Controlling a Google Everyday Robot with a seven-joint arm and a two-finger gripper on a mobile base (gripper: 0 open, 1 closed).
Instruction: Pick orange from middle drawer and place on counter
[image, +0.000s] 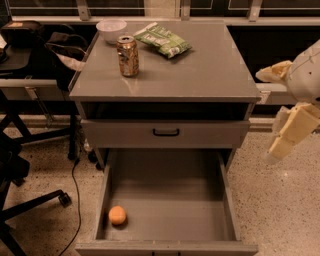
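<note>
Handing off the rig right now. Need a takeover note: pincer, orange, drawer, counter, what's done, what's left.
Pincer: off to the right of the grey cabinet, beside the drawers, nowhere near the fruit.
Small round orange fruit: on the floor of the open deep grey metal middle drawer, front-left corner.
Flat glossy grey counter top: carries a white bowl, a drink can and a green snack bag at its back left.
Done: drawer open.
Left: reach in, grasp the fruit, lift it, set it on the counter.
</note>
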